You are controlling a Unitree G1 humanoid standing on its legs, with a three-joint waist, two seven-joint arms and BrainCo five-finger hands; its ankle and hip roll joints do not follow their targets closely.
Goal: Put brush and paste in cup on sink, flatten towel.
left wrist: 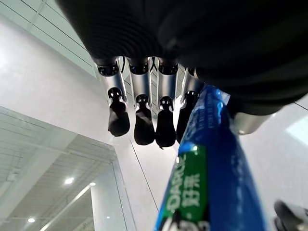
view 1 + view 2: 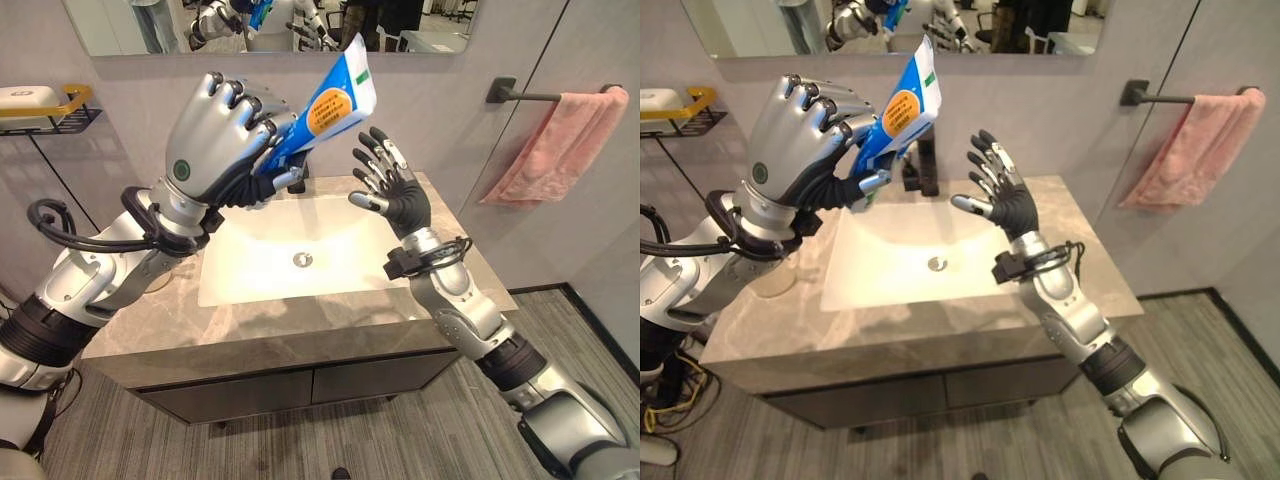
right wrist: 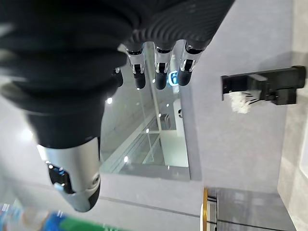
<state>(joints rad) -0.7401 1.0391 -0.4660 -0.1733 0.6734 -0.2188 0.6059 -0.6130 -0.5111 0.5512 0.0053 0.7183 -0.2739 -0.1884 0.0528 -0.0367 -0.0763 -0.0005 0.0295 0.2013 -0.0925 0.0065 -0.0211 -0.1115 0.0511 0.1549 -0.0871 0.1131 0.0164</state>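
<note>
blue-white paste tube [image 2: 325,105] tilted upward above sink [image 2: 250,265]; pink towel [image 2: 560,140] bunched on bar
</note>
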